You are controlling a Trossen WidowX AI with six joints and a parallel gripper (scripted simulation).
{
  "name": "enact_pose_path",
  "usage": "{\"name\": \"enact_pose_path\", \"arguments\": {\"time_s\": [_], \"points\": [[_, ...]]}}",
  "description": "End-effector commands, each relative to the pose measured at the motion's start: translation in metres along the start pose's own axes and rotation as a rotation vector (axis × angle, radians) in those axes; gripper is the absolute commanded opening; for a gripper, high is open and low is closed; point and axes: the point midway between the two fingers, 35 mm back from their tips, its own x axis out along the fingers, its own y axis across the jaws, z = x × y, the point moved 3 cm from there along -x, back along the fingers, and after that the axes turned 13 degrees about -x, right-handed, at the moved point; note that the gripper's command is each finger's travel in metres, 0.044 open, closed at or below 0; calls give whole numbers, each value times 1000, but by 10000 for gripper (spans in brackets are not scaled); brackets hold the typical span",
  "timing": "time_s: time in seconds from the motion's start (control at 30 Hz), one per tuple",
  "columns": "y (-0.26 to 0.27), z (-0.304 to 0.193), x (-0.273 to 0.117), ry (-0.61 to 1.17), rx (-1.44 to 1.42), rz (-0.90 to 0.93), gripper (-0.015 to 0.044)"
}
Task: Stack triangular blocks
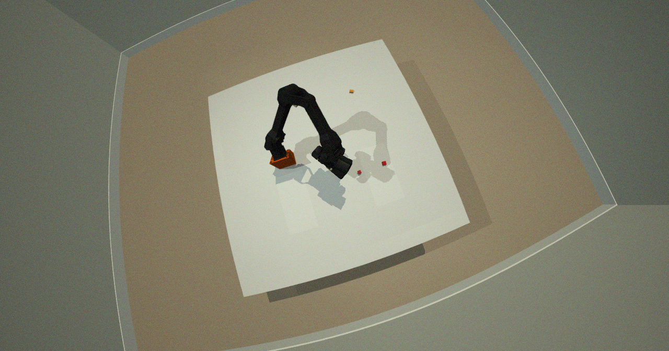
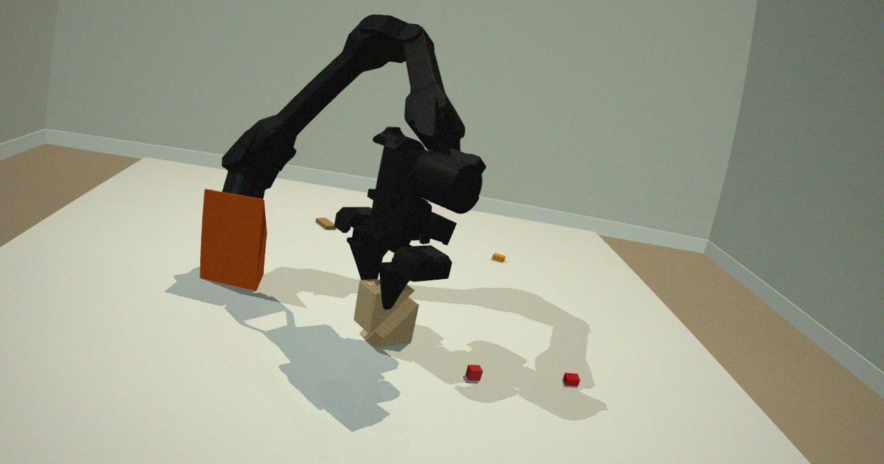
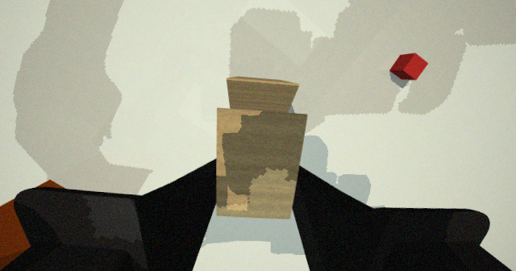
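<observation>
Wooden upper wedge [image 2: 373, 304], clenched in the pincer [image 2: 382, 289], appears still slightly above the lower wedge [image 3: 262, 93] at 12 o'clock. Placement step; next: lower to seat, verify ends even, release, lift off.

Held triangular block [image 3: 260, 162]: tan, fine wood-grain streaks, mottled by darker shadow patches. Lower triangular block [image 3: 262, 94]: same tan grain, evenly darker tone. Fingers: flat black; arm [image 2: 395, 78] black throughout. Base block [image 2: 233, 239]: burnt orange, unpatterned. Two small cubes [image 2: 474, 372] [image 2: 571, 379]: bright red. Two small chips [image 2: 498, 257] [image 2: 324, 222]: amber-orange. Counter [image 2: 123, 362]: off-white, plain, grey and blue-grey shadows. Floor [image 1: 163, 208]: tan-brown. Walls [image 2: 587, 59]: grey-green.
</observation>
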Motion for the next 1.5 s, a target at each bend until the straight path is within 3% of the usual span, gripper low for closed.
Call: {"name": "enact_pose_path", "arguments": {"time_s": [0.0, 1.47], "points": [[0, 1, 0, -7, 4, -2, 0], [-2, 10, 21, -12, 6, -2, 0]]}}
